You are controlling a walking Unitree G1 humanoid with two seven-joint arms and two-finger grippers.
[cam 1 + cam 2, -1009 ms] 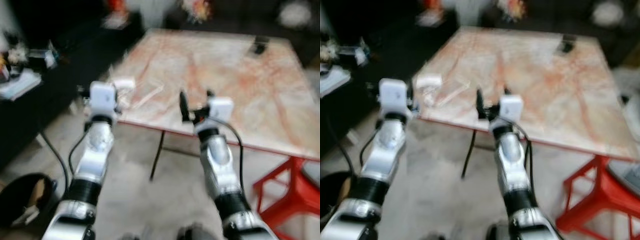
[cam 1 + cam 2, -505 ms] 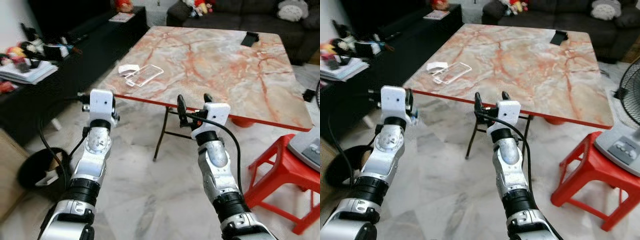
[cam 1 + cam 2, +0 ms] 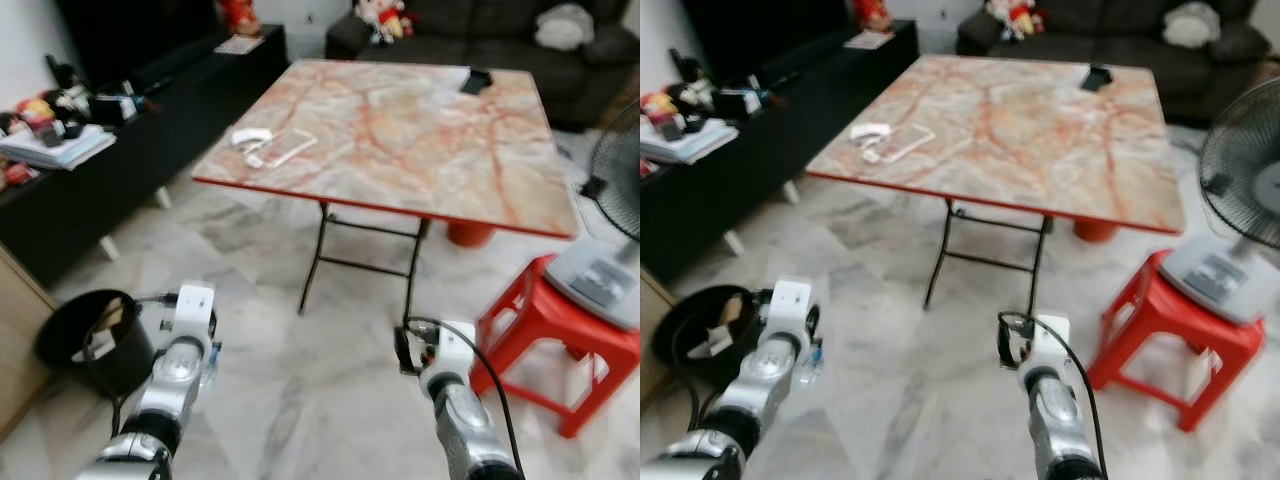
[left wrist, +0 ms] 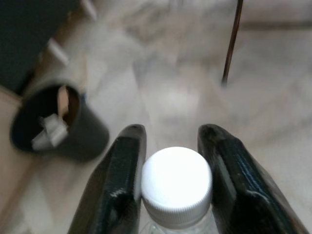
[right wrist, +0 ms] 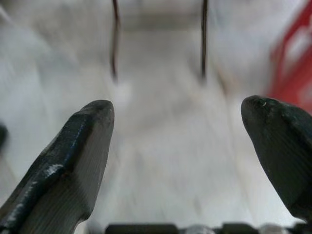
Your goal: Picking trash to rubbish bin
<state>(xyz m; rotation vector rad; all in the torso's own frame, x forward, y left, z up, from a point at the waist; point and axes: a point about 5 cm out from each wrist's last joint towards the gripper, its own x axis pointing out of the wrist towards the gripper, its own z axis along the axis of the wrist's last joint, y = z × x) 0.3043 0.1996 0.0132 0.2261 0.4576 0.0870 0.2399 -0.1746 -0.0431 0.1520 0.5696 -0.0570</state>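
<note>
Holding a clear bottle [image 4: 176, 187] by its white-capped neck: left hand [image 4: 170, 146], fingers closed on it, low at near left. Black rubbish bin [image 3: 92, 335] just left of it, on the floor. Right hand [image 5: 178, 126]: fingers wide apart, holding nothing, near right. Marble table [image 3: 400, 130] far centre.

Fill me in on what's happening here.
The robot stands on the marble floor in front of a marble-topped table. Its left hand is shut on a clear plastic bottle with a white cap, near the black rubbish bin at its left. Its right hand is open and holds nothing.
</note>
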